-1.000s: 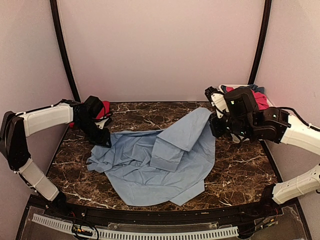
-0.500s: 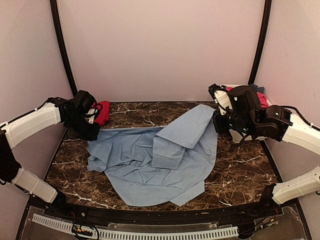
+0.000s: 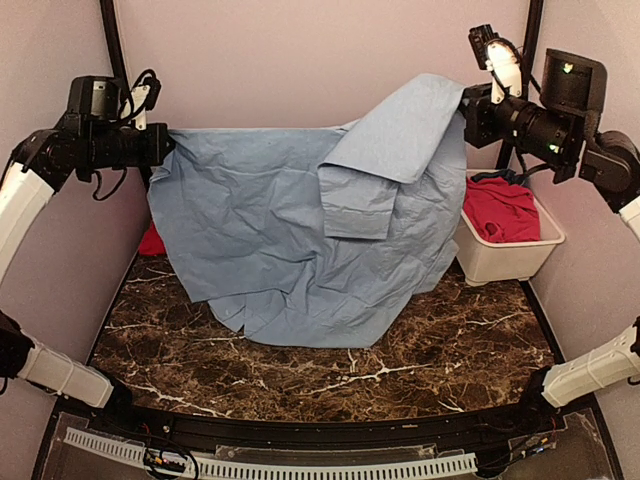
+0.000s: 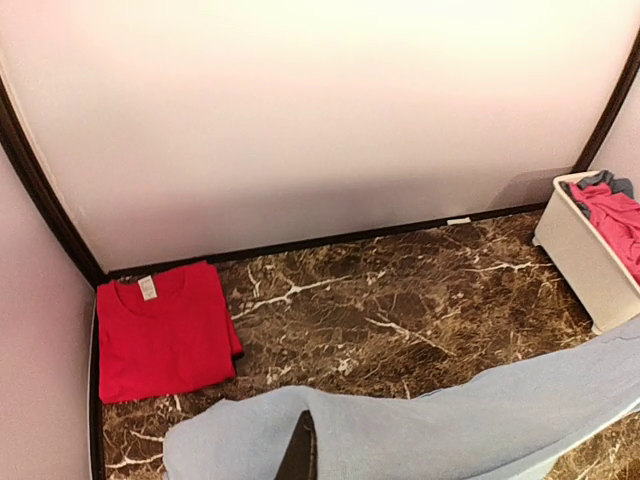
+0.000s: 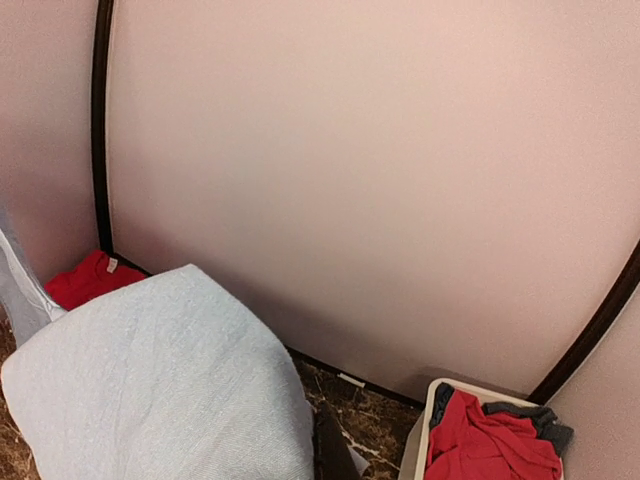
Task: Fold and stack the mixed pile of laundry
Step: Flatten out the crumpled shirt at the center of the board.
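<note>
The large light-blue shirt (image 3: 300,230) hangs spread in the air above the table, and its lower hem just reaches the marble. My left gripper (image 3: 165,145) is shut on its upper left edge. My right gripper (image 3: 468,110) is shut on its upper right corner, higher up. In the left wrist view the shirt (image 4: 450,430) drapes over my gripper (image 4: 303,450). In the right wrist view it (image 5: 160,390) bulges beside my gripper (image 5: 325,445). A folded red T-shirt (image 4: 160,330) lies flat at the back left corner. Red and dark pieces (image 3: 500,205) fill the tub.
The white plastic tub (image 3: 505,262) stands at the right edge of the marble table (image 3: 400,360). Light walls with black corner posts (image 3: 110,40) close in the back and sides. The folded red T-shirt (image 3: 152,242) is mostly hidden behind the hanging shirt.
Both arms have risen and lifted the light-blue shirt off the table until it hangs between them. The left gripper has shut on its edge. The tub is now uncovered.
</note>
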You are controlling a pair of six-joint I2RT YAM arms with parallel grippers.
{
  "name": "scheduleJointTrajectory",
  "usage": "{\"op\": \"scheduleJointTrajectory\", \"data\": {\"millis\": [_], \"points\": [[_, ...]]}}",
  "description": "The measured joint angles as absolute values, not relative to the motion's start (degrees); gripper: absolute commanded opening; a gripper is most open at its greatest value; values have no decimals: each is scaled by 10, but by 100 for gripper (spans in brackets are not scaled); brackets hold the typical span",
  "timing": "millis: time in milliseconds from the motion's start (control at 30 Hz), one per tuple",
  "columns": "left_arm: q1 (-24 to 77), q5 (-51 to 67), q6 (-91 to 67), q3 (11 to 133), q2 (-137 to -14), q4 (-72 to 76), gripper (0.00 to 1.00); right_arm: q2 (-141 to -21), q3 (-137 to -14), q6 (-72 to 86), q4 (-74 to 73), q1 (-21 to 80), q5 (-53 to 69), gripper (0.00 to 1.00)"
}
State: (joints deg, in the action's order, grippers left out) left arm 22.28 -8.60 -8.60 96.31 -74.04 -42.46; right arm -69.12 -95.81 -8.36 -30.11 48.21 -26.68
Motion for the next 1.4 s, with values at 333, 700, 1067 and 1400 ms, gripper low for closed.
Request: {"op": "scheduleJointTrajectory", "data": {"millis": [333,700,1067,1400], "points": [[243,9,-42,1029,-651,-433,0,-680,-1100,-121,-364,556,-224,0],[246,133,-41,1099,-564,-410,0,-683,-1210,-200,-378,752,-292,0],[247,52,-50,1105,-628,-410,0,-647,-1102,-342,-241,754,-395,0],[245,-32,-34,998,-797,-405,0,-686,-921,-236,-239,387,-232,0]]}}
